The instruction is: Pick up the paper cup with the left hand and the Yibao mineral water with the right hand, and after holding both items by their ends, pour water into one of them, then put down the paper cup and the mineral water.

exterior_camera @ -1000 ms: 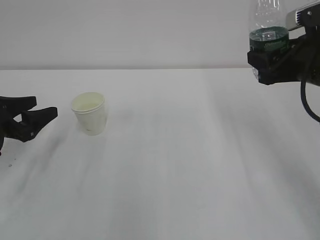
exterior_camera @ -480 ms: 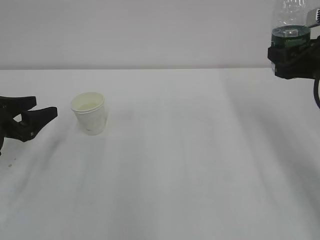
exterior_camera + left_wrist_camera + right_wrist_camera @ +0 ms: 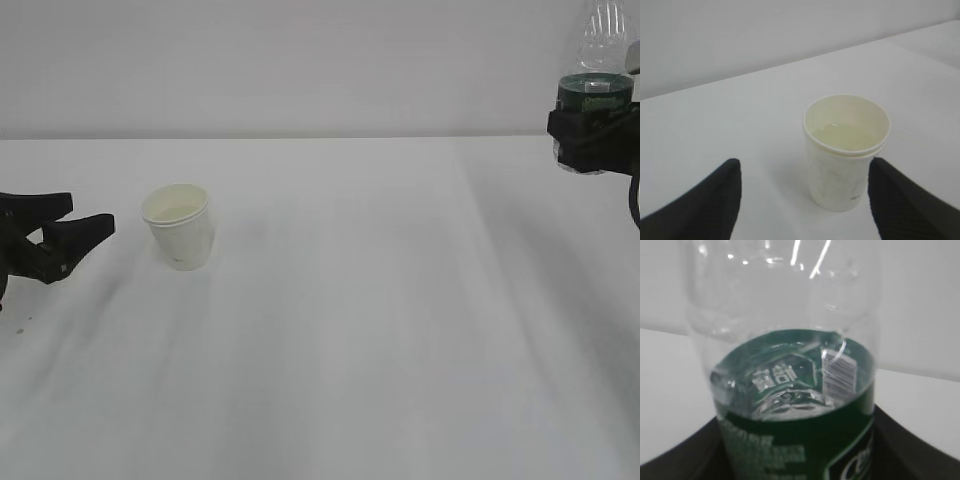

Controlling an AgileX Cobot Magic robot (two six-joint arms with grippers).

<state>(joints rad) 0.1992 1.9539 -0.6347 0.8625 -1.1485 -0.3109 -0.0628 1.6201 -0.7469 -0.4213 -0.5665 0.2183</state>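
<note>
Your right hand point(image 3: 592, 135), clamping the Yibao mineral water point(image 3: 596, 75), has retreated toward 2 o'clock (pour seemingly done); your left hand point(image 3: 62, 236) gapes empty beside the paper cup point(image 3: 180, 226)

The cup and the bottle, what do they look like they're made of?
The paper cup looks like matte white paper: rolled rim, dull cream inside with liquid in it. The Yibao mineral water bottle looks like thin clear plastic, glossy with bright glints and ribbing, wrapped in a shiny dark green label, probably plastic film.
</note>
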